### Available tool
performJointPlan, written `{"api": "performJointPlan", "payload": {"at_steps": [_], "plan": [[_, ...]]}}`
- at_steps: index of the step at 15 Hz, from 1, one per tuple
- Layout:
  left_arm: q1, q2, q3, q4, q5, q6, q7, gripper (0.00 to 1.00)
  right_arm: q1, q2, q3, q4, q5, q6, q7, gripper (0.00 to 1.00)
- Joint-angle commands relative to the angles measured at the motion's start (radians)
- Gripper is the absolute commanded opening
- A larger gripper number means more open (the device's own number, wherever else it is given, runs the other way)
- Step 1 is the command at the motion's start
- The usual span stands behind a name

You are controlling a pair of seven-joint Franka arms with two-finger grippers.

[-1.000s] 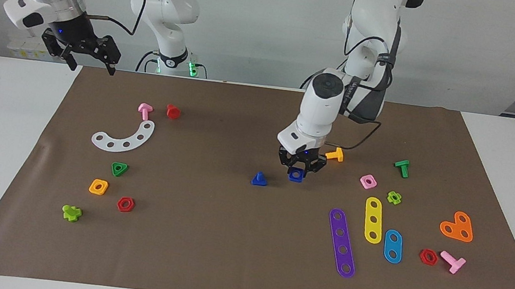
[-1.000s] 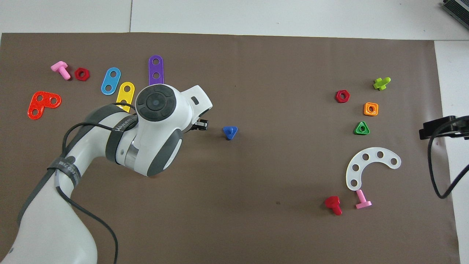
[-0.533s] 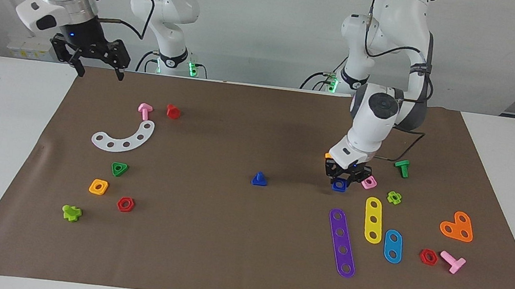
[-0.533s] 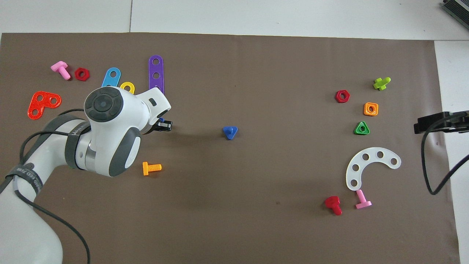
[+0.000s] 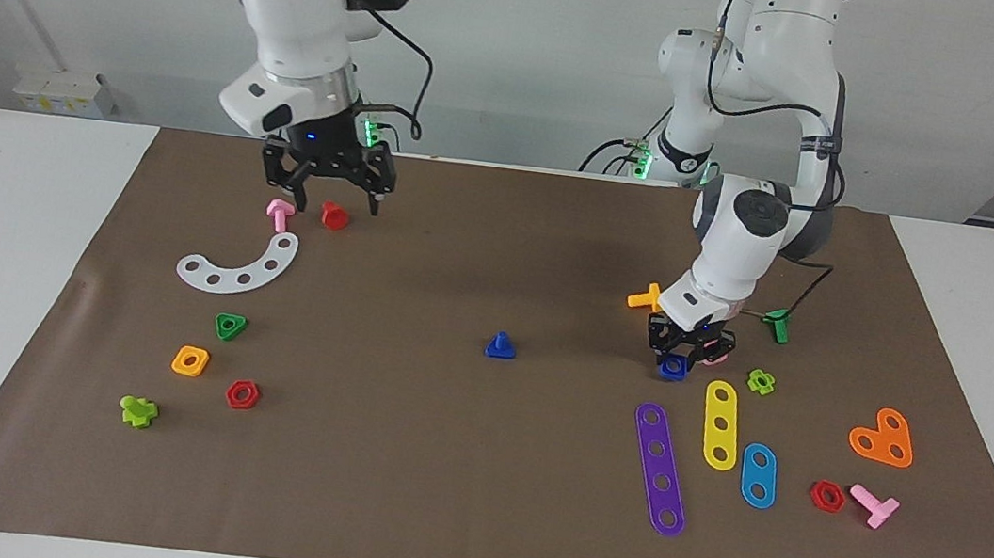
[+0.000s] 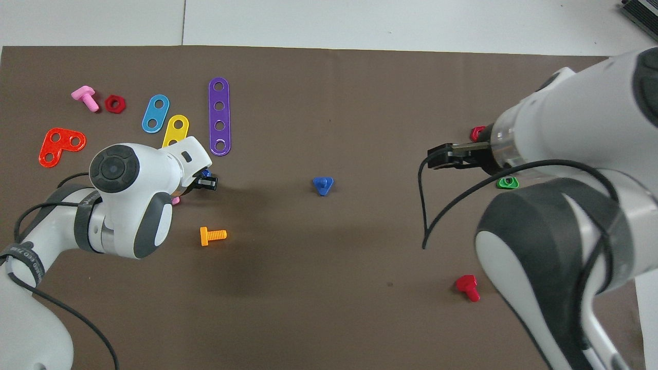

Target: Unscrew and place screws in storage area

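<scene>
The blue bolt (image 5: 500, 345) stands head-down, stem up, alone on the brown mat (image 5: 437, 461) about midway between the two arms, well apart from both grippers. The storage area (image 5: 171, 305) lies toward the right arm's end of the mat, around the white curved strip (image 5: 239, 264) and the green nut (image 5: 230, 326), orange nut (image 5: 190, 361) and red nut (image 5: 242, 395).

The left gripper (image 5: 682, 357) is low over the mat toward the left arm's end, its fingers around a blue square nut (image 5: 673, 367) that sits at the mat's surface; whether they still clamp it or have let go cannot be told. A pink nut (image 5: 715, 354) is just beside it, the orange bolt (image 5: 645, 297) lies nearer to the robots, and the purple strip (image 5: 660, 468) and yellow strip (image 5: 721, 424) lie farther from them.

The right gripper (image 5: 332, 194) hangs with its fingers spread and holding nothing, high over the mat between the blue bolt and the red nut.
</scene>
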Motion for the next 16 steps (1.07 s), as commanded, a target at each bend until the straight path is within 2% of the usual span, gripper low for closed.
{"api": "performJointPlan", "payload": {"at_steps": [1,2,4,8,13,16], "plan": [[0.000,-0.012,-0.003,-0.018,0.012,0.028,-0.004,0.82,0.080,0.106,-0.006,0.016,0.031,0.134,0.118,1.00],[0.000,-0.015,-0.003,-0.013,0.011,0.025,-0.003,1.00,0.114,0.146,-0.006,0.016,0.033,0.188,0.145,1.00],[0.006,-0.038,-0.003,-0.003,0.012,0.013,-0.004,1.00,0.168,0.218,-0.004,0.014,0.037,0.298,0.182,1.00],[0.040,-0.144,-0.002,0.005,0.012,-0.069,0.006,1.00,0.211,0.283,-0.006,-0.015,0.031,0.387,0.181,1.00],[0.133,-0.195,0.001,0.186,0.012,-0.361,0.106,1.00,0.248,0.395,-0.006,-0.044,0.021,0.555,0.192,1.00],[0.204,-0.258,0.001,0.270,0.012,-0.510,0.163,1.00,0.266,0.403,-0.006,-0.073,0.016,0.555,0.204,1.00]]}}
